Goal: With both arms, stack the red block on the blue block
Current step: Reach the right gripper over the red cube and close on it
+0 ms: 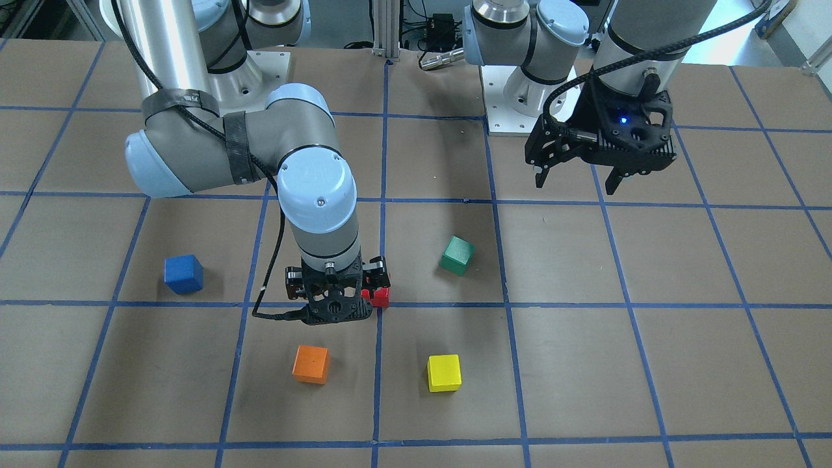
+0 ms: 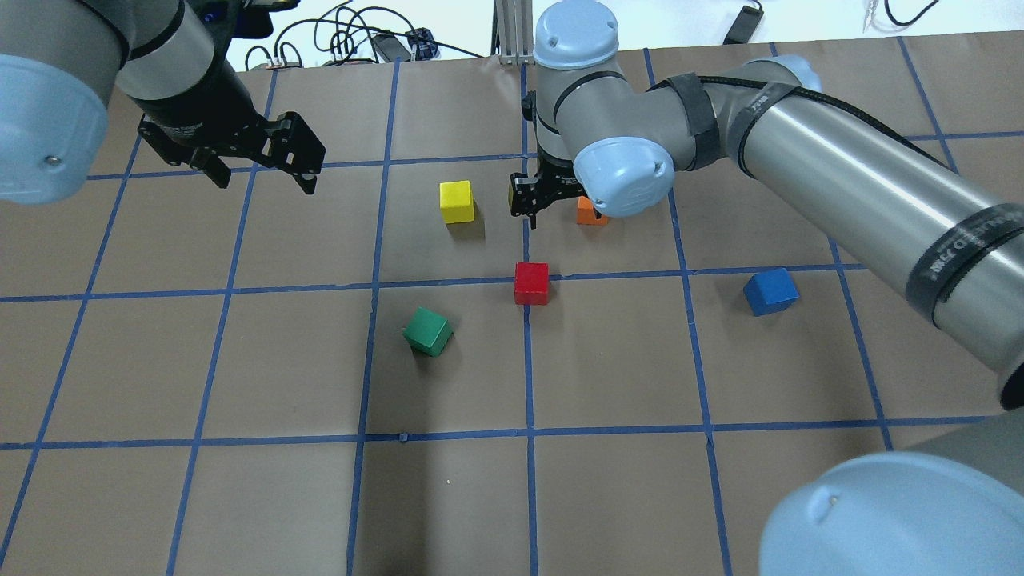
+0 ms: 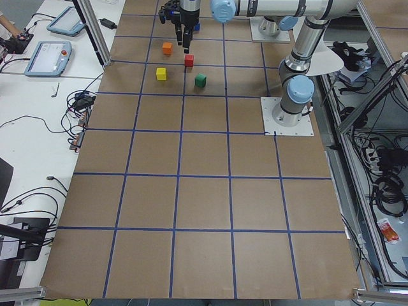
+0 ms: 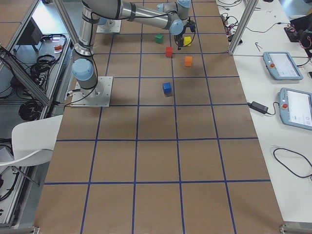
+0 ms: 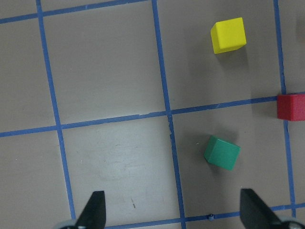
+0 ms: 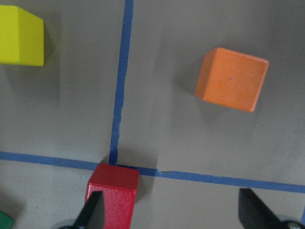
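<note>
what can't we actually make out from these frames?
1. Front-facing view: the red block is mostly hidden behind the right gripper.
2. Overhead view: the orange block is partly covered by the right arm's wrist.
3. Right wrist view: the red block is cut off by the bottom edge.
4. Side views: too small to judge how high the right gripper hangs.

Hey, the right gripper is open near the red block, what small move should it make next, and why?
Probably slide the right gripper sideways toward the red block before descending. In the right wrist view the jaws stand open, but the block sits by one fingertip, not centred between them, so a straight descent would likely land a finger on it.
</note>
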Tool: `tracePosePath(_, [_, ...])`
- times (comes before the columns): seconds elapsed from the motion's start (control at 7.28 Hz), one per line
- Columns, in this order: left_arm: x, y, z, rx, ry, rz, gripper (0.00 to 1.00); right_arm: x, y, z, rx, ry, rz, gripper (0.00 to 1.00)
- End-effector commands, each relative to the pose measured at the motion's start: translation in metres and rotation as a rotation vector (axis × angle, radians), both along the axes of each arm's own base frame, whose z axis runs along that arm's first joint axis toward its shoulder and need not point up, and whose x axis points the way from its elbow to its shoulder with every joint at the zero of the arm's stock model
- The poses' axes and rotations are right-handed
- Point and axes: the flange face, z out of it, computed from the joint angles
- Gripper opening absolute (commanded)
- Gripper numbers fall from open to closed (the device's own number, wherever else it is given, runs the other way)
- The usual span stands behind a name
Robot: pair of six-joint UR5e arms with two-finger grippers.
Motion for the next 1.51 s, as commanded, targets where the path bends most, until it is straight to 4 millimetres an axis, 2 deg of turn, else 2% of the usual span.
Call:
tracePosePath(0.0, [0.003, -0.001, -0.001, -0.002, 0.001, 0.003, 1.0, 0.007, 0.0, -0.02, 0.024, 0.005, -0.039, 1.0])
tracePosePath(0.27, [0.002, -0.003, -0.002, 0.001, 0.003, 0.001, 1.0, 0.025, 0.001, -0.033, 0.04, -0.062, -0.127, 1.0])
tracePosePath(0.55, [0.002, -0.004, -0.001, -0.002, 0.007, 0.009, 1.0, 0.038, 0.009, -0.05, 0.072, -0.048, -0.194, 1.0])
tracePosePath(0.96, [0.002, -0.006, -0.001, -0.002, 0.005, 0.009, 1.0, 0.033, 0.033, -0.079, 0.135, -0.018, -0.232, 1.0])
tracePosePath(1.1, [0.002, -0.004, -0.001, -0.002, 0.005, 0.009, 1.0, 0.033, 0.035, -0.082, 0.134, -0.017, -0.25, 1.0])
tracePosePath(1.24, [0.002, -0.004, -0.001, -0.002, 0.007, 0.009, 1.0, 0.033, 0.034, -0.081, 0.124, -0.023, -0.264, 0.95])
tracePosePath(1.37, [0.002, -0.005, -0.001, -0.003, 0.006, 0.007, 1.0, 0.033, 0.033, -0.081, 0.122, -0.023, -0.264, 0.83])
